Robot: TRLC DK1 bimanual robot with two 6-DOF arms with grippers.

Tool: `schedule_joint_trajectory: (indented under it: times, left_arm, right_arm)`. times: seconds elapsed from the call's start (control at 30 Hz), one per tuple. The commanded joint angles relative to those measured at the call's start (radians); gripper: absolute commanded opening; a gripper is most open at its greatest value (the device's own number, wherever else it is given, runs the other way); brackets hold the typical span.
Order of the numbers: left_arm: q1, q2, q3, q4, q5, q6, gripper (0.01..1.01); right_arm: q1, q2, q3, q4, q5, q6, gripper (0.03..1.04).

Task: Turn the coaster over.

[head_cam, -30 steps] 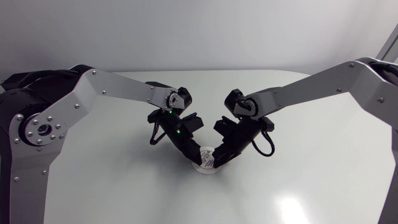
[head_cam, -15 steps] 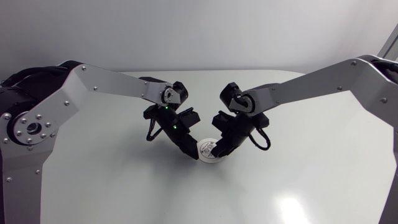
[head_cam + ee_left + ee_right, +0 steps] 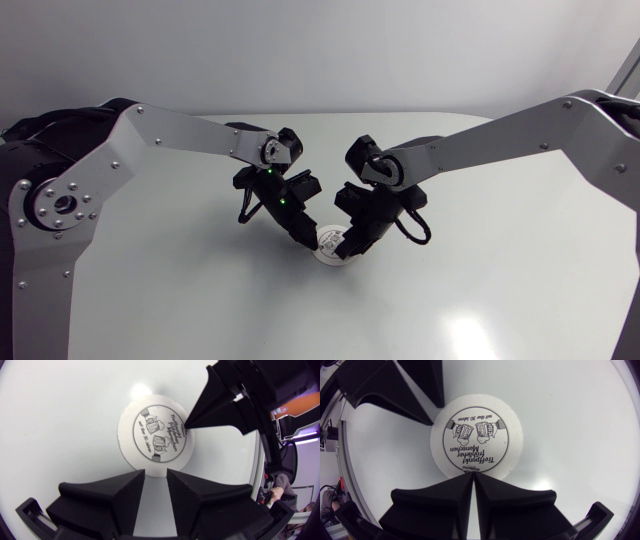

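Printed coaster (image 3: 331,252) flat on bench (image 3: 480,290); left end effector (image 3: 156,474) slightly apart at coaster's edge, right end effector (image 3: 472,476) together opposite.

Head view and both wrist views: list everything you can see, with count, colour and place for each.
coaster: 1, white and round with black print, lying print side up on the table between the two grippers
table: 1, pale grey, under everything
left gripper: 1, matte black, fingers slightly apart, tips at the coaster's rim
right gripper: 1, matte black, fingers closed together, tips at the opposite rim
left arm: 1, silver-grey with black joints
right arm: 1, silver-grey with black joints
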Motion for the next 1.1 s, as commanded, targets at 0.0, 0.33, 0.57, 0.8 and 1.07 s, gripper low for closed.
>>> schedule_joint_trajectory:
  times: [0.0,0.33,0.57,0.8,1.07]
  left_arm:
    - [0.003,0.039,0.032,0.001,-0.011,-0.027,0.336]
    - [-0.009,0.105,0.052,0.023,-0.057,-0.054,0.336]
    - [-0.054,0.065,-0.027,0.020,-0.062,-0.049,0.336]
    - [-0.081,0.005,-0.098,0.023,-0.059,-0.043,0.336]
    - [-0.117,-0.036,-0.132,0.020,-0.039,-0.031,0.336]
  right_arm:
    - [0.033,0.055,-0.082,-0.042,-0.010,0.009,0.11]
    - [0.050,0.041,-0.093,-0.049,-0.019,0.000,0.11]
    - [-0.045,0.090,-0.042,-0.055,0.002,-0.035,0.11]
    - [-0.088,0.162,0.053,-0.070,0.002,-0.043,0.11]
    - [-0.075,0.193,0.153,-0.082,0.004,-0.041,0.11]
